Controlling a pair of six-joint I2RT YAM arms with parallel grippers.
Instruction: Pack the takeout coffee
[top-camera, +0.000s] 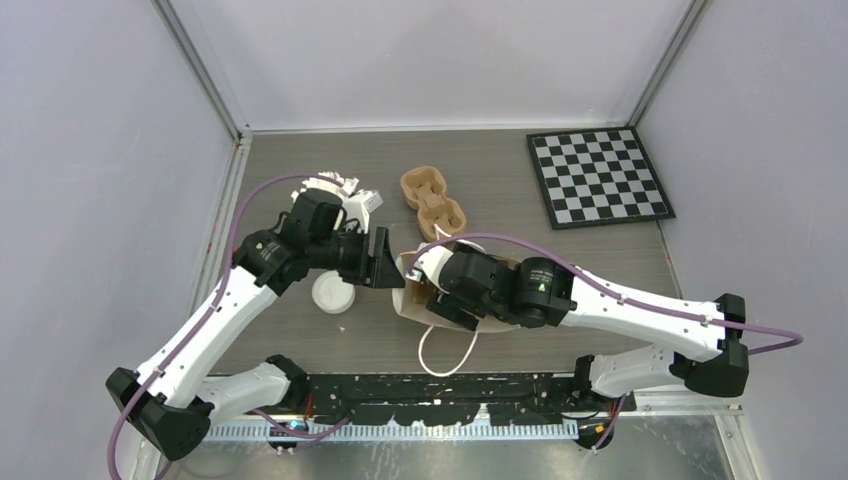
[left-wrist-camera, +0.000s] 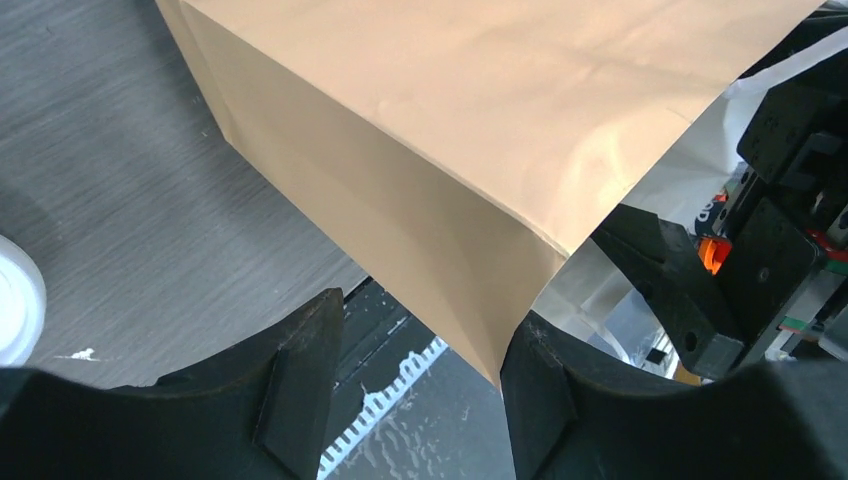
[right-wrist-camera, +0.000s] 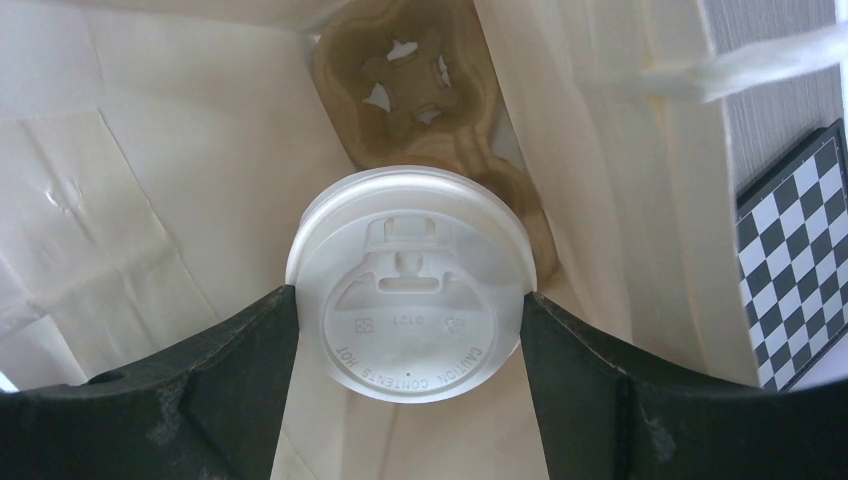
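Note:
The takeout coffee shows only as its round white lid (right-wrist-camera: 410, 290) in the right wrist view; the cup below it is hidden. It hangs inside a brown paper bag (top-camera: 412, 302), over a brown pulp cup carrier (right-wrist-camera: 400, 70) on the bag's floor. My right gripper (right-wrist-camera: 410, 300) reaches into the bag (top-camera: 440, 295), and its fingers press the lid's two sides. My left gripper (top-camera: 385, 258) is at the bag's left rim. In the left wrist view its jaws (left-wrist-camera: 420, 340) stand wide apart, with the bag's corner (left-wrist-camera: 430, 130) between them, against the right finger.
A second pulp carrier (top-camera: 432, 200) lies behind the bag. A loose white lid (top-camera: 332, 293) lies left of the bag and also shows in the left wrist view (left-wrist-camera: 15, 300). White clutter (top-camera: 345, 190) sits at the back left, and a chessboard (top-camera: 598, 178) at the back right. The bag's white handle (top-camera: 445, 350) trails toward the near edge.

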